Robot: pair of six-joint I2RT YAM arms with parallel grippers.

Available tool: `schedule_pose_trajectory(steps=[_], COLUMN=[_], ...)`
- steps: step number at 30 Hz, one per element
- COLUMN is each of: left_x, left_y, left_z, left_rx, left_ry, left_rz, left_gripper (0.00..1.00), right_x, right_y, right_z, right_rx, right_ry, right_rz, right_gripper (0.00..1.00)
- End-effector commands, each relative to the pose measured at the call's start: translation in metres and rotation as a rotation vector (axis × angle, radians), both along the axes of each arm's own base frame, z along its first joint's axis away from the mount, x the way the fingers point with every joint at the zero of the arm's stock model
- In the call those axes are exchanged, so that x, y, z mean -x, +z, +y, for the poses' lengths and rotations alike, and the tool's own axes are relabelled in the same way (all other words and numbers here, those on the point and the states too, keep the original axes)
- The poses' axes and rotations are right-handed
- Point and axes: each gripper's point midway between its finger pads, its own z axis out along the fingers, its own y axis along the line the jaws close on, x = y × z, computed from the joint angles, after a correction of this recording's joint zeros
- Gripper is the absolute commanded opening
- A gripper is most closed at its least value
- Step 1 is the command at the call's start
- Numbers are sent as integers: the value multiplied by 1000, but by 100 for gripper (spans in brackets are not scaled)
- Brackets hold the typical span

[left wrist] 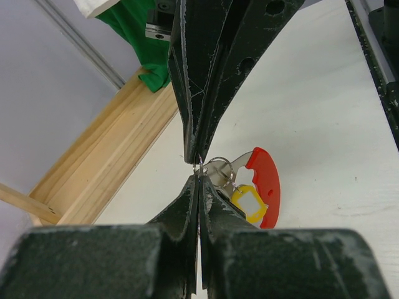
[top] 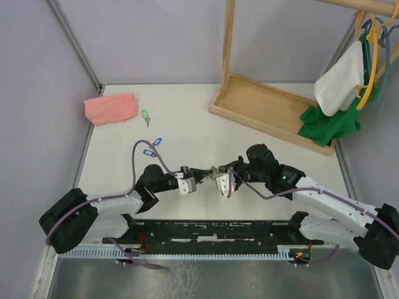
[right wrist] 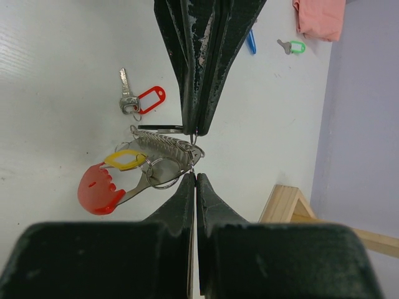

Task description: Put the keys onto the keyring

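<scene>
The keyring, a red crescent joined to a silver coil, hangs between my two grippers at the table's middle. A yellow-tagged key hangs on it and also shows in the left wrist view. My right gripper is shut on the coil's end. My left gripper is shut on a small wire ring right at the coil. A black tag, seen edge-on, sticks out beside its tips. A red-tagged key lies on the table below. Blue-tagged keys and a green-tagged key lie farther back.
A pink cloth lies at the back left. A wooden rack base stands at the back right, with green and white cloths on hangers above it. The two grippers face each other tip to tip.
</scene>
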Motion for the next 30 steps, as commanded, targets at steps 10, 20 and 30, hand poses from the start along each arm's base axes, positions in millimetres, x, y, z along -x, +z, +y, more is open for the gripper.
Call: schedule_pose_trajectory(steps=[10,20,30], left_x=[-5,-3,-3], left_y=[27,25,25], left_z=[-8,-9,-9], left_rx=[53,39,33], left_ry=[-6,-16,-19], left_rz=[-91,-86,-81], left_gripper=[3,3,3], right_x=[-1,-3,-4], right_y=[15,15,16], right_z=[9,8,8], right_rx=[-40,-41,-46], right_ry=[24,5,-3], right_rz=[-25,-20,-16], right_gripper=[1,1,1])
